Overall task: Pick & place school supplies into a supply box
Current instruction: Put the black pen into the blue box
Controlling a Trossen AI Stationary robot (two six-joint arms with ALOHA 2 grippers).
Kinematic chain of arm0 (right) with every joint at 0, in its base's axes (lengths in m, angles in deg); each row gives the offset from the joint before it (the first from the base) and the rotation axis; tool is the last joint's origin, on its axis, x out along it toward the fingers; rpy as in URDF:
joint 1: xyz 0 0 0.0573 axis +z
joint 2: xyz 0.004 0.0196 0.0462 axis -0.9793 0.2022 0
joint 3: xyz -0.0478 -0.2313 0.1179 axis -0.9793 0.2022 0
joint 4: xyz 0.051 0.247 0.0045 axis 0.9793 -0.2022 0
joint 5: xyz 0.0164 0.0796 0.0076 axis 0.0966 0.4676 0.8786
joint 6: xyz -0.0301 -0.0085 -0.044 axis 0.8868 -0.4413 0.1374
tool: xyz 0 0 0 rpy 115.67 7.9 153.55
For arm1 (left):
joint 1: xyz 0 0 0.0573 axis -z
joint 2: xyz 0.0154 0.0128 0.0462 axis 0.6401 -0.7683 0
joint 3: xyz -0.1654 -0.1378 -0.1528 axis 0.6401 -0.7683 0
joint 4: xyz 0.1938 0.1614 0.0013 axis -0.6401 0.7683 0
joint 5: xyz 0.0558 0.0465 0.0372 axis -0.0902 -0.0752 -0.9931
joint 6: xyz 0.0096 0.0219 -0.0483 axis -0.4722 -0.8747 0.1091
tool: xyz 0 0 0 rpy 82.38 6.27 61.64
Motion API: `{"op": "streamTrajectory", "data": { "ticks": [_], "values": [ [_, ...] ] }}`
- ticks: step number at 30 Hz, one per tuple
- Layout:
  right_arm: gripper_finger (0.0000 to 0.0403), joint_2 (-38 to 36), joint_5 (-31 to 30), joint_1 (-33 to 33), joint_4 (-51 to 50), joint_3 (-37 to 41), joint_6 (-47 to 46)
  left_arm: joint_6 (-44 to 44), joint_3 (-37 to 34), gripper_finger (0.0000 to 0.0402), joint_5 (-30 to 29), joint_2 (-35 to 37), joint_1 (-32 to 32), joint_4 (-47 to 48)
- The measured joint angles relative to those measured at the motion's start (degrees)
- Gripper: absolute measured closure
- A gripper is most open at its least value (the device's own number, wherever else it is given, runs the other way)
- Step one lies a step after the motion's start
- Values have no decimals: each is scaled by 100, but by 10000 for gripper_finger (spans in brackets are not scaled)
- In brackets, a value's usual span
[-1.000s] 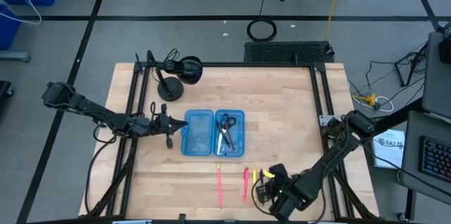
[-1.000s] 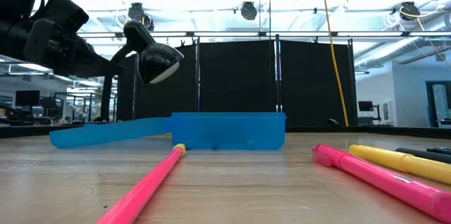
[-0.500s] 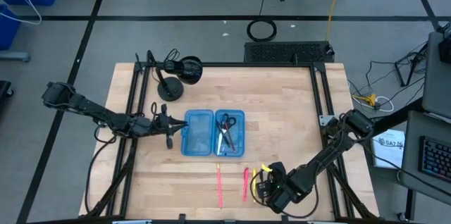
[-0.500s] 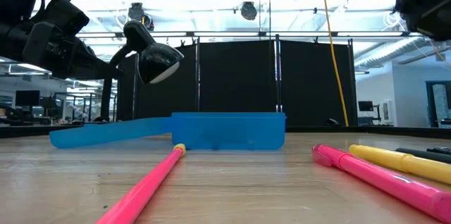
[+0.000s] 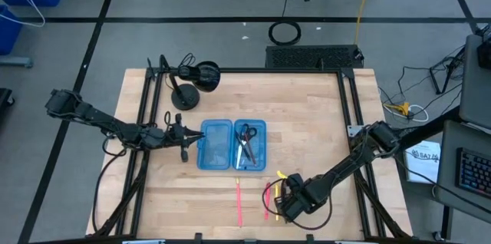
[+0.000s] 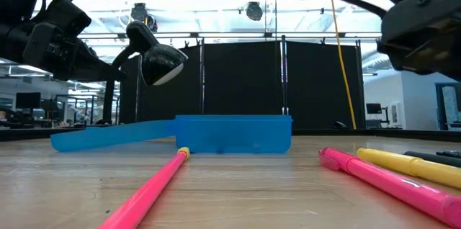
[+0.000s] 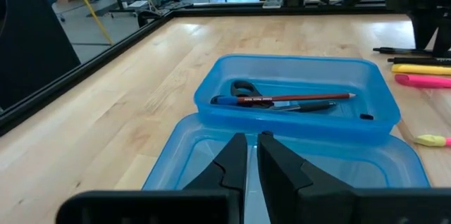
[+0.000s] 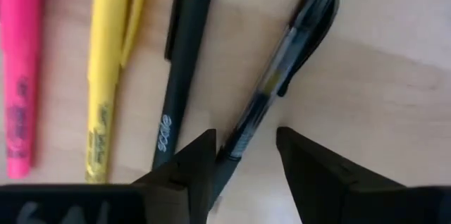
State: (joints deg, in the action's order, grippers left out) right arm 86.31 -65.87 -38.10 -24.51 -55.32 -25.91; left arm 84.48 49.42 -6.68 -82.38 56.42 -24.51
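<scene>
The right claw [image 8: 243, 164] is held low over the pens at the near edge of the surface [image 5: 307, 121], with its fingers spread apart and nothing gripped. A clear black pen [image 8: 282, 76] is seen between the two fingers, lying at a slant. Beside it a black marker [image 8: 182, 69] is laid, with white letters on it that cannot be read. Next come a yellow marker [image 8: 113, 62] and a pink marker [image 8: 20, 69], both printed with small writing too blurred to read. Their long sides run near to far.

The blue supply box [image 5: 232, 144] is set open in the middle. Scissors [image 7: 243, 87] and a red pencil [image 7: 296, 98] are kept in its right half. The left claw [image 7: 252, 155] is held closed and empty at the box's left half. Another pink pen [image 5: 238, 202] is left just in front of the box.
</scene>
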Motion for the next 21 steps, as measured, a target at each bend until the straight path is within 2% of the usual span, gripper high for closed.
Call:
{"op": "streamTrajectory", "data": {
  "ticks": [7, 12, 16, 21],
  "values": [
    [250, 33, 960, 35, -360, 11, 327, 9, 0, 362, 0, 0, 0, 15],
    [264, 37, 1039, 52, -371, 14, 620, 23, 0, 362, 0, 1, 0, 17],
    [303, 37, 854, 63, -304, 22, 696, 82, 0, 362, 0, 2, 0, 20],
    [378, 23, 555, 66, -262, 24, 607, 163, 0, 362, 0, 1, 1, 20]
  ]
}}
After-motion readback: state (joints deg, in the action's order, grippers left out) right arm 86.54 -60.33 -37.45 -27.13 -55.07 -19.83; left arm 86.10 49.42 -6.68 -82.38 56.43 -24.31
